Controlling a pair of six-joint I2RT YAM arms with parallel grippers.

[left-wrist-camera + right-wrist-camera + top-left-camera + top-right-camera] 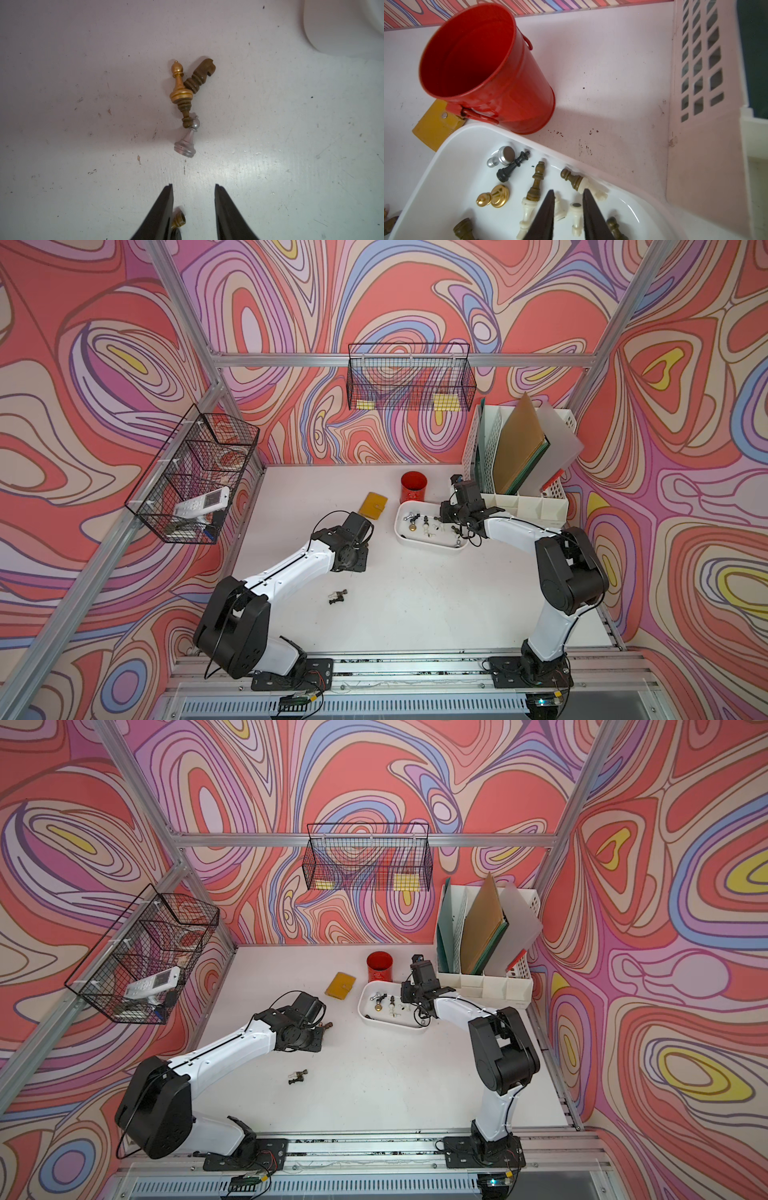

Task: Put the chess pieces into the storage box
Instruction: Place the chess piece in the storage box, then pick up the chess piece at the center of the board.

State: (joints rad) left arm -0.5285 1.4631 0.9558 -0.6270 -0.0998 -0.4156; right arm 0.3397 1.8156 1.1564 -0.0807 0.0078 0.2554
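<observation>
My right gripper [568,190], jaws apart, hangs over the storage box [477,125]. A white piece [576,209] lies directly below, among about a dozen others. My left gripper [193,185], jaws also apart, faces loose chess pieces [182,101] just ahead. A gold piece [179,221] by one finger may be touching it. They look light, hard and prone to roll, so pinch the narrow waist. The red cup [500,87] beyond the box looks empty.

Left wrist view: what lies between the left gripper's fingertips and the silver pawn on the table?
Nothing but bare, scuffed table separates the left gripper from the silver pawn, as the left wrist view shows.
</observation>
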